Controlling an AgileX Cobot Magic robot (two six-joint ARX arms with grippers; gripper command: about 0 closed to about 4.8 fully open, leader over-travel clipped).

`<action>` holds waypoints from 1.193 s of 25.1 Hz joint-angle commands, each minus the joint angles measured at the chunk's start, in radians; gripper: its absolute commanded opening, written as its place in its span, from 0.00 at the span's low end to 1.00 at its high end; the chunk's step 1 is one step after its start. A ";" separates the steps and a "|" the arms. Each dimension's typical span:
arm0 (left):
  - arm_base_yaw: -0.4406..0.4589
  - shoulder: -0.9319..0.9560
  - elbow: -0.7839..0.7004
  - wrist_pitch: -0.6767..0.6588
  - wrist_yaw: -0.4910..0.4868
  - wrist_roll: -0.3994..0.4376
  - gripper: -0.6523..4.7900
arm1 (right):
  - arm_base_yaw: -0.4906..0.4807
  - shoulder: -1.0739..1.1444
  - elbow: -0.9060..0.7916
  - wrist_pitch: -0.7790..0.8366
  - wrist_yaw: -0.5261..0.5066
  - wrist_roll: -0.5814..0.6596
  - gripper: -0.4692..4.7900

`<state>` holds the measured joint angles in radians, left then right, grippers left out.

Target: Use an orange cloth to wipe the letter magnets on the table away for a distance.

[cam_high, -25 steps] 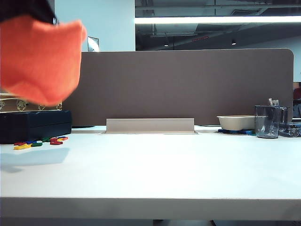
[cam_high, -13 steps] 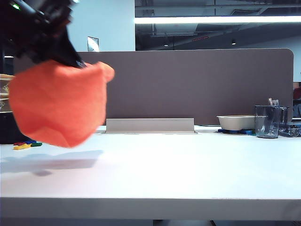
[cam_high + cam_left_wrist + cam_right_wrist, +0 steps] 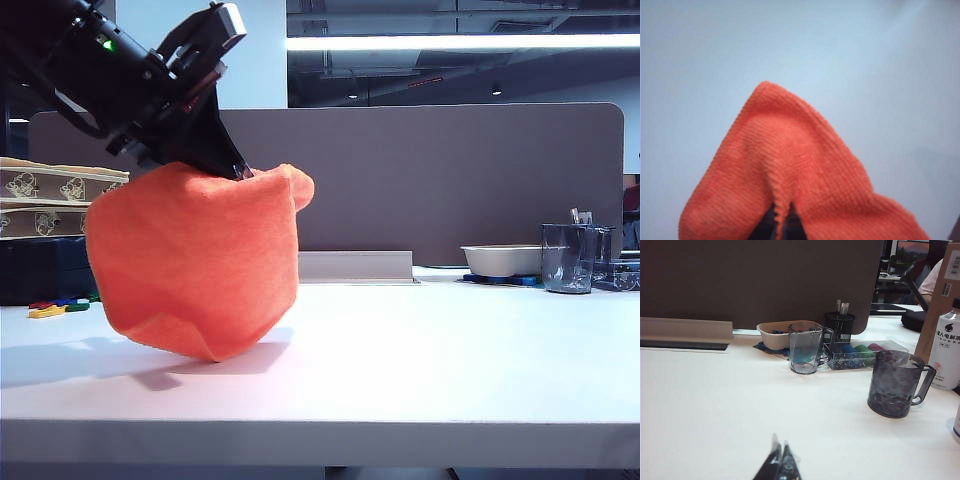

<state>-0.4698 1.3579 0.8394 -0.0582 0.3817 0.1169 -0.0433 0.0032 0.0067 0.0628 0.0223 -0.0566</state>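
The orange cloth (image 3: 195, 265) hangs from my left gripper (image 3: 238, 172), its lowest fold near the table (image 3: 420, 360) left of centre. In the left wrist view the cloth (image 3: 790, 175) fills the lower half, and the left gripper (image 3: 782, 222) is shut on a seam of it. A few letter magnets (image 3: 55, 306) lie at the far left of the table, red, yellow, green and blue, partly behind the cloth. My right gripper (image 3: 779, 460) is shut with nothing in it, low over bare table; it does not show in the exterior view.
A brown partition (image 3: 450, 180) runs along the back edge. A dark box (image 3: 35, 270) with stacked cartons stands back left. At the right are a cream bowl (image 3: 500, 260), a clear mug (image 3: 805, 347), a dark mug (image 3: 896, 384), a pen holder (image 3: 839, 327) and a white bottle (image 3: 947, 352).
The left arm has swung right and down with the cloth, from the upper left corner to just over the table. The cloth now hides more of the magnets.
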 commanded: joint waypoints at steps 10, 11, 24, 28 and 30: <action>-0.002 0.023 0.000 0.012 -0.003 0.001 0.28 | 0.000 -0.003 -0.004 0.017 -0.003 0.005 0.09; -0.001 0.016 0.000 0.008 -0.003 -0.001 0.28 | 0.000 -0.003 -0.004 0.018 -0.003 0.005 0.09; 0.001 -0.222 0.000 -0.060 -0.146 0.006 0.28 | 0.000 -0.003 -0.004 0.018 -0.003 0.005 0.09; 0.001 -0.301 0.000 -0.088 -0.161 0.006 0.28 | 0.000 -0.003 -0.004 0.018 -0.003 0.005 0.09; 0.001 -0.331 0.000 -0.108 -0.164 0.006 0.28 | 0.000 -0.003 -0.004 0.018 -0.003 0.005 0.09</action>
<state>-0.4698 1.0466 0.8391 -0.1528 0.2230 0.1196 -0.0433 0.0032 0.0067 0.0631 0.0223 -0.0566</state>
